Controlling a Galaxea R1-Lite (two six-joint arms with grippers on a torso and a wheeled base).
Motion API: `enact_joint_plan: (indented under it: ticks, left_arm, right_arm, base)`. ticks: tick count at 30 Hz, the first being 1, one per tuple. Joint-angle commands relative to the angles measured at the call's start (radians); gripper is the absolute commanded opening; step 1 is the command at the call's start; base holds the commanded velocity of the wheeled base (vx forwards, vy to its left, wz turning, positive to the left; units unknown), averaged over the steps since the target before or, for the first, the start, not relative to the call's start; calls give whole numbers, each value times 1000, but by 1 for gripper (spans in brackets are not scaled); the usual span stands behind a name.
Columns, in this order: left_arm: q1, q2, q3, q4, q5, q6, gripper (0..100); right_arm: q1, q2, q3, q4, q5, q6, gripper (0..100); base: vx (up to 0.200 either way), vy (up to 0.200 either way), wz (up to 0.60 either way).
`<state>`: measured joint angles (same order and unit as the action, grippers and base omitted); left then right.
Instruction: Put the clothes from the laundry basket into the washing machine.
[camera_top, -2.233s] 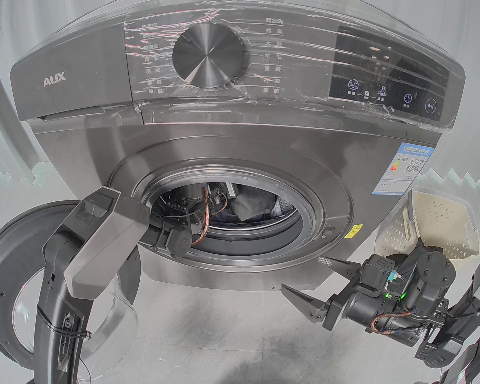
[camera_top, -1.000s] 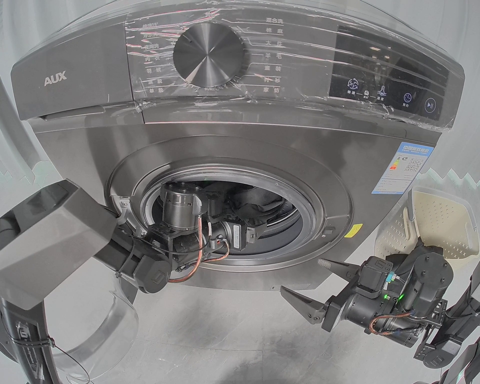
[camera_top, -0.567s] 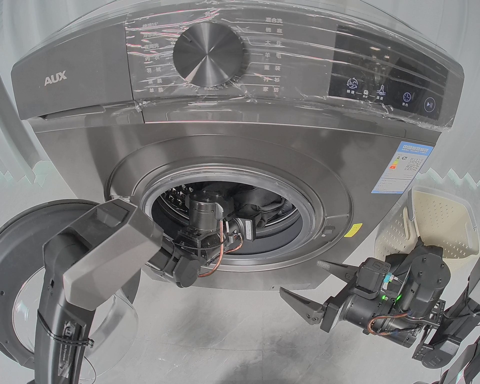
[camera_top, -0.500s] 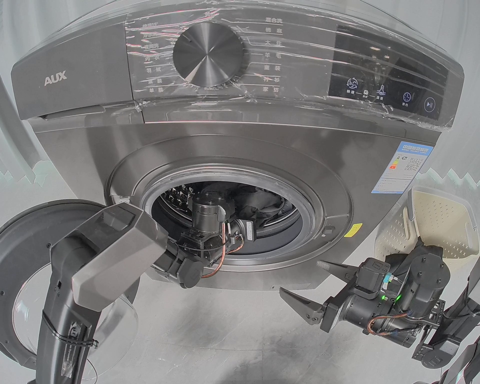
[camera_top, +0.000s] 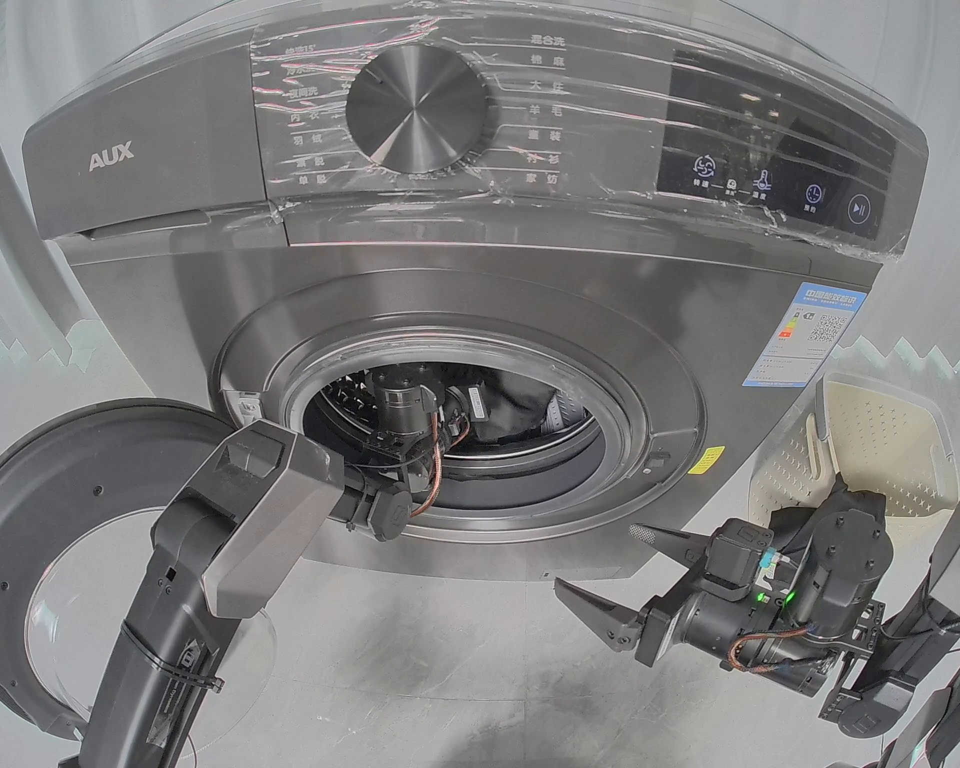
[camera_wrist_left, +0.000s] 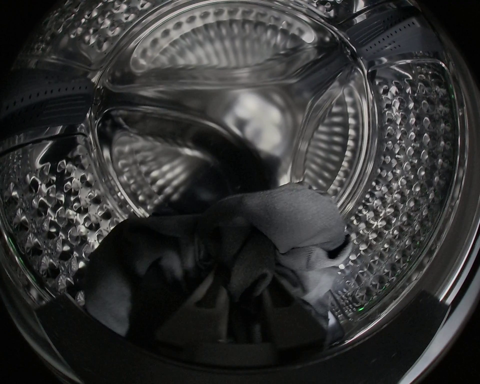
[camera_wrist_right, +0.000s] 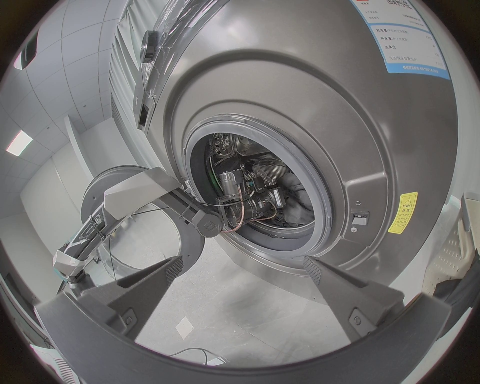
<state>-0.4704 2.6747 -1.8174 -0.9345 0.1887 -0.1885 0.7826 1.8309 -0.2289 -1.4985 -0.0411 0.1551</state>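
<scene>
Because the clothes heaped in the drum of the washing machine, just ahead of our left pincer, which is slightly open, look soft and light, we would pinch a raised fold; our right pincer gapes wide and empty outside.

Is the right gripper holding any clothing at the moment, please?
No, the right gripper is open and empty before the washing machine.

bright, even room light; glare streaks the plastic-wrapped grey washing machine; its perforated steel drum lies dim, edges fisheye-bent.
</scene>
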Motion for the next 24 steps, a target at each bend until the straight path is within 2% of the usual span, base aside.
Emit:
enact_joint_plan:
  ticks: [1,4,5,12,19,20,21,24]
  left_arm:
    - [1,2,58,19,6,-16,100]
    - [-16,-41,122,49,-6,-51,100]
    - [-22,-49,135,48,-9,-52,100]
    - [-33,-122,210,48,-12,-49,100]
    - [-100,-317,491,19,-37,-48,100]
    - [-100,-317,491,19,-37,-48,100]
    - [-126,-372,584,5,-49,-46,100]
    - [-154,-432,713,-40,-68,-35,100]
  right_arm:
    - [1,10,-3,0,0,0,100]
    - [0,10,-1,0,0,0,100]
    - [0,10,-3,0,0,0,100]
    - [0,5,-1,0,0,0,100]
    - [-3,2,2,0,0,0,100]
    - [-3,2,2,0,0,0,100]
    - [-2,2,3,0,0,0,100]
    - [-2,2,5,1,0,0,100]
  base:
    - [0,0,0]
    - [0,0,0]
    - [0,0,0]
    - [0,0,0]
    - [0,0,0]
    - [0,0,0]
    - [0,0,0]
    - [0,0,0]
